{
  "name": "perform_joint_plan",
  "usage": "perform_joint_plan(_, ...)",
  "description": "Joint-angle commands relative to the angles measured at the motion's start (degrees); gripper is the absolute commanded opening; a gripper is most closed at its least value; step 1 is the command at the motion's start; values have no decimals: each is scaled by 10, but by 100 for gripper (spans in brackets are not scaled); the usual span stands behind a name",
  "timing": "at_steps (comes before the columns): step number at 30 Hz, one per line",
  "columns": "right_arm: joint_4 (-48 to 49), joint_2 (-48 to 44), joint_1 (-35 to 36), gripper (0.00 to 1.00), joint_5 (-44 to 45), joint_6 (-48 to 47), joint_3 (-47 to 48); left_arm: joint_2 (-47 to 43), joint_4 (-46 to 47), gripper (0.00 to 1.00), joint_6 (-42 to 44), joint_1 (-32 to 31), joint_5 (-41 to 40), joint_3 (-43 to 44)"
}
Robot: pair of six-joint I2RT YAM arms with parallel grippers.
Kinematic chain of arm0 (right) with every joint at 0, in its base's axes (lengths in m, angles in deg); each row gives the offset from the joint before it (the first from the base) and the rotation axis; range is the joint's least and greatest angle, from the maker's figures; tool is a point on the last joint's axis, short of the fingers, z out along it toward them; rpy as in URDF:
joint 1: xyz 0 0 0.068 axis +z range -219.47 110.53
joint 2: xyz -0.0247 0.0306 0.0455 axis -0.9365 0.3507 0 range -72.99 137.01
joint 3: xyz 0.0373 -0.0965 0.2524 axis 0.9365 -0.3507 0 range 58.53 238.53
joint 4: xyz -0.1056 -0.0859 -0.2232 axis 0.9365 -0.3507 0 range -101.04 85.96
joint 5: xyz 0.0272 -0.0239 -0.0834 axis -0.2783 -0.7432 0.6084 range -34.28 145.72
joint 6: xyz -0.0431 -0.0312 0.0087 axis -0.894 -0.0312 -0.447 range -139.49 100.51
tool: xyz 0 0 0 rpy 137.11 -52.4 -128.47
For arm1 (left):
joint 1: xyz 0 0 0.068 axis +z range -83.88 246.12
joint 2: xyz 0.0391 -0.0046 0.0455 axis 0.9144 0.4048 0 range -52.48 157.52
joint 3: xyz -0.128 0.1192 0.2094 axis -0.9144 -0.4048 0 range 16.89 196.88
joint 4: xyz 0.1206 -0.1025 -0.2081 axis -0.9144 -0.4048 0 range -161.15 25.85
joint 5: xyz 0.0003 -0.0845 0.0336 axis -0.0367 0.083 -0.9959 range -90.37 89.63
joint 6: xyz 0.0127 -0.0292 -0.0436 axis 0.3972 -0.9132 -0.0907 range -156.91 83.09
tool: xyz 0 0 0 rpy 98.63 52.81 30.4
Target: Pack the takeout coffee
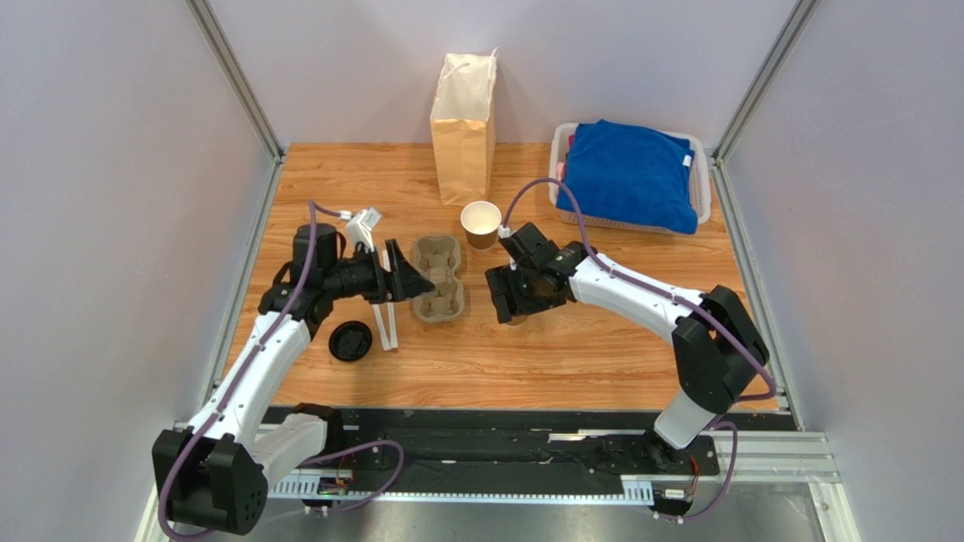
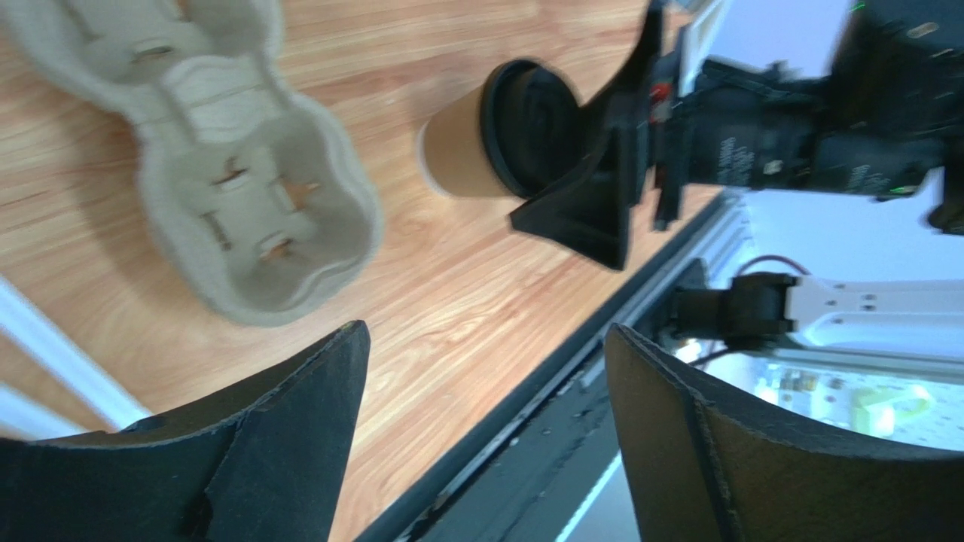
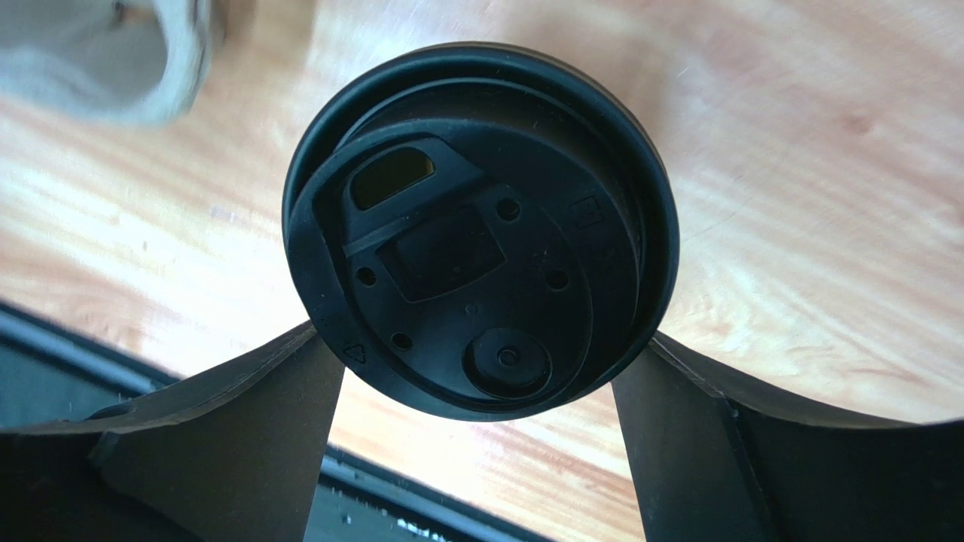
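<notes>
Left gripper (image 1: 402, 277): jaws apart, nothing between them, just left of the moulded grey pulp carrier (image 1: 438, 277) (matte, fibrous, rounded wells). Right of the carrier, the takeout coffee (image 3: 481, 232) stands upright on the wood-grain table (image 1: 588, 350). Its long axis is vertical, with the round black plastic lid up and a smooth brown paper wall below. Right gripper (image 1: 506, 299) sits over it, fingers spread either side of the cup. The lid rim hides any contact.

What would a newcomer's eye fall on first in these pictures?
The black-lidded takeout coffee fills the right wrist view, straddled by the open right gripper. From above, a tall brown paper bag stands at the back centre, with a bright blue cloth in a basket to its right.
</notes>
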Motion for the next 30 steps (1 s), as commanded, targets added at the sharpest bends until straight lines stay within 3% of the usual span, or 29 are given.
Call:
perform_joint_plan(1, 45, 17, -17, 88, 41, 11, 48, 37, -42, 83, 68, 8, -72, 48)
perform_joint_plan(7, 53, 40, -38, 89, 29, -3, 83, 127, -109, 64, 173, 8, -71, 128)
perform_joint_plan(12, 76, -14, -38, 91, -49, -19, 68, 147, -124, 45, 259, -3, -56, 151)
perform_joint_plan(16, 74, -67, -43, 92, -102, -32, 60, 169, -171, 42, 442, -51, -73, 181)
perform_joint_plan(22, 63, -104, -84, 89, -232, -10, 43, 173, -193, 38, 669, -57, -19, 177)
perform_joint_plan(30, 64, -127, -123, 84, -304, 30, 19, 220, -167, 36, 763, -124, -27, 164)
